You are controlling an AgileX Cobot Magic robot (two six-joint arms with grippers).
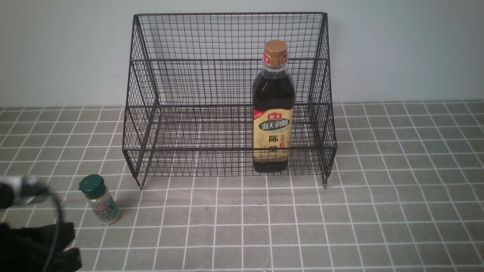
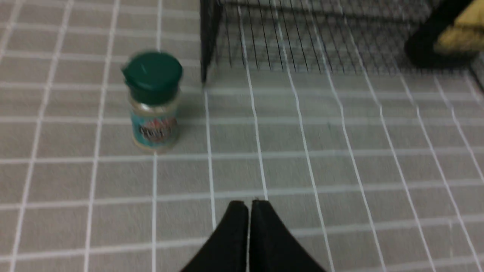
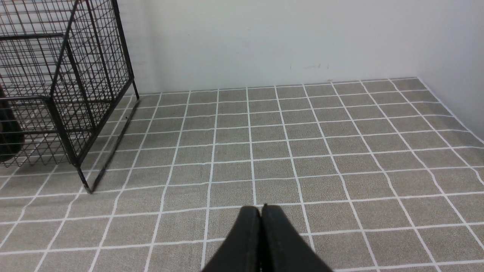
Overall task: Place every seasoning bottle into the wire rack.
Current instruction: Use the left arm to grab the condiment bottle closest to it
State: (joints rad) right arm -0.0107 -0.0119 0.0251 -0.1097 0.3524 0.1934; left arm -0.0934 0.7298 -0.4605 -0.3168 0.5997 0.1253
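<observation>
With the left gripper seen pressed together and empty, the right gripper likewise, the left jaws should be spread and squared around the shaker jar, stood upright near the left front foot of the wire rack, long axis vertical, green cap up, label faced away from the rack.

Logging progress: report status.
Left gripper, right gripper shut, empty. Dark bottle in wire rack. Green-capped shaker outside, near rack's left front foot. Nothing blocking.
</observation>
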